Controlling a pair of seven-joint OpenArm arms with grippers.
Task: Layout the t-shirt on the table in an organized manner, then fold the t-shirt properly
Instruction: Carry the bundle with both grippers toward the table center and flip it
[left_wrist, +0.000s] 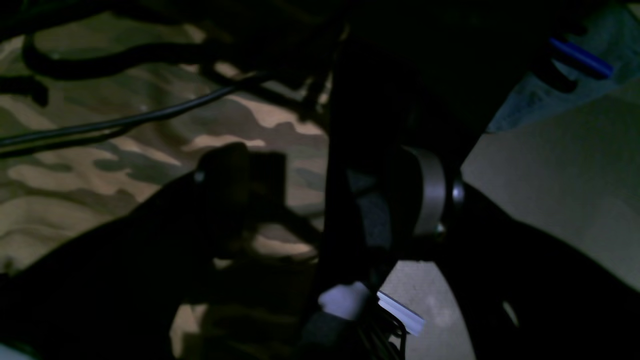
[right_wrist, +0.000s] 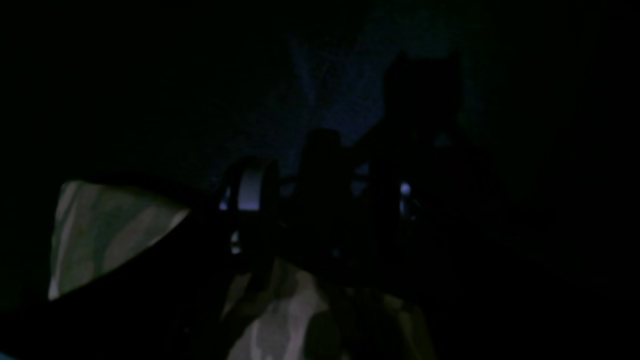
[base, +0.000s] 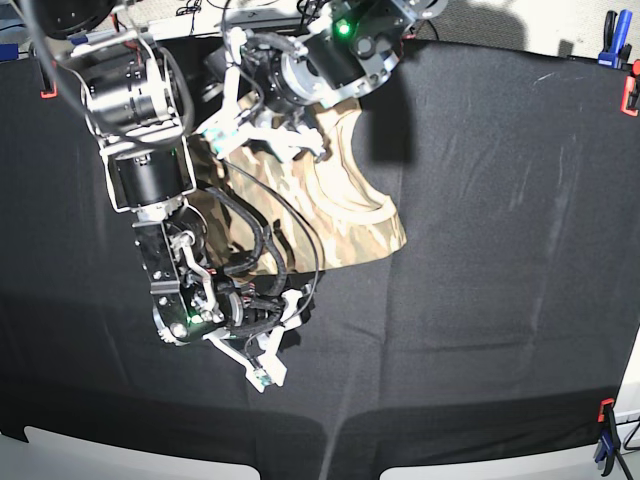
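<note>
Left wrist: open black left gripper (left_wrist: 325, 200) over the camouflage fabric t-shirt (left_wrist: 280, 135).

Right wrist: parted black right gripper (right_wrist: 320, 205), dim; grip unclear.

Base: shirt on the black cloth-covered table (base: 500, 290), partly spread; folding apparently remains.

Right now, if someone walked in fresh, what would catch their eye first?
Probably the camouflage t-shirt, partly spread on the black cloth-covered table beneath two robot arms. The left gripper hangs open over it near the table's edge, while the right gripper stands open by the shirt's border.
</note>
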